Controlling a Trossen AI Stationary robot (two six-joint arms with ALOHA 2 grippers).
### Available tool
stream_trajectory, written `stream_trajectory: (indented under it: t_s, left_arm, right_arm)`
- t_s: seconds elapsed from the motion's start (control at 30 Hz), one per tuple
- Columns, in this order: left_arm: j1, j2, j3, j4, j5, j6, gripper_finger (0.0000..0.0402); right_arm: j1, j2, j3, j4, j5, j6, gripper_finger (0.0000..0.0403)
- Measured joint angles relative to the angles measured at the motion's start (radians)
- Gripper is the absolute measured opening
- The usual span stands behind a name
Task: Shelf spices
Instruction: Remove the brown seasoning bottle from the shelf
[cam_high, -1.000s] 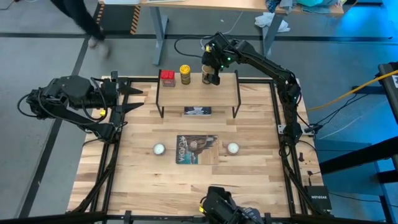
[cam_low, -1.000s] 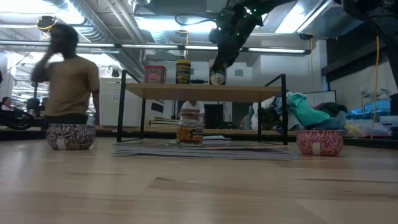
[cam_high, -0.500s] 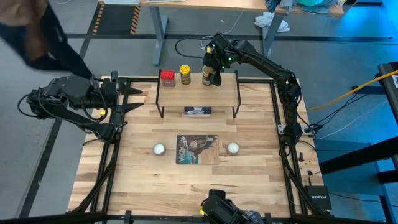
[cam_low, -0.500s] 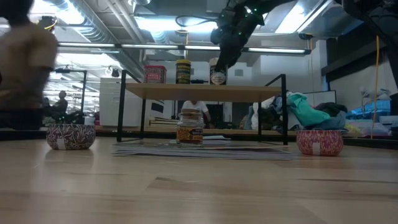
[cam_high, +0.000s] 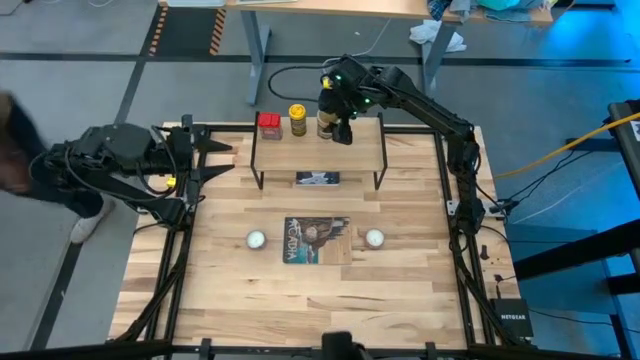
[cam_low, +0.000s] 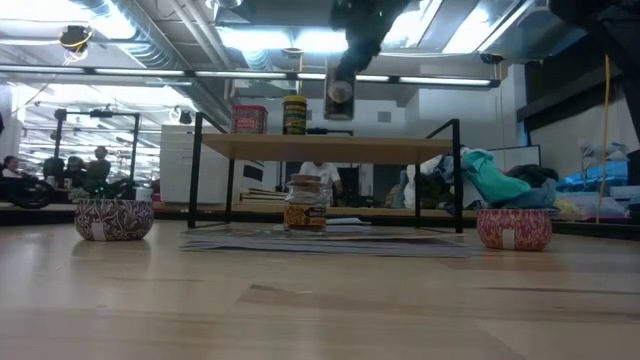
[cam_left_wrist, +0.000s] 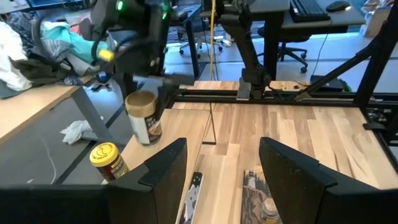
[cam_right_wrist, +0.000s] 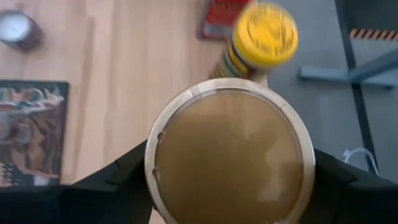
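Tan round jar (cam_high: 326, 122) | right claw (cam_high: 334, 120) clamped on it (seemingly lifted) | left claw (cam_left_wrist: 217, 163) apart

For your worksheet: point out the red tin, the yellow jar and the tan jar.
red tin (cam_high: 269, 124), high view, its top face
yellow jar (cam_low: 294, 116), low view, its label
tan jar (cam_right_wrist: 230, 163), right wrist view, its lid
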Motion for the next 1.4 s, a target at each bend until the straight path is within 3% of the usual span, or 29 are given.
stream_trajectory:
  t_s: [0.5,0.73,0.97,1.07,1.4]
  left_arm:
    - [0.000,0.043,0.000,-0.019,-0.002,-0.029,0.0196]
    - [0.000,0.073,0.000,-0.023,-0.002,-0.045,0.0196]
    - [0.000,0.113,0.000,-0.019,-0.002,-0.040,0.0196]
    - [0.000,0.127,0.000,-0.019,-0.002,-0.040,0.0196]
    - [0.000,0.142,0.000,-0.017,-0.002,-0.062,0.0196]
  right_arm:
    - [0.257,-0.089,0.024,-0.086,0.136,0.077,0.0282]
    - [0.377,-0.095,0.016,-0.144,0.121,0.197,0.0282]
    - [0.488,-0.097,-0.077,-0.129,0.128,0.333,0.0282]
    - [0.532,-0.097,-0.141,-0.118,0.183,0.395,0.0282]
    - [0.609,-0.094,-0.382,0.098,0.263,0.570,0.0282]
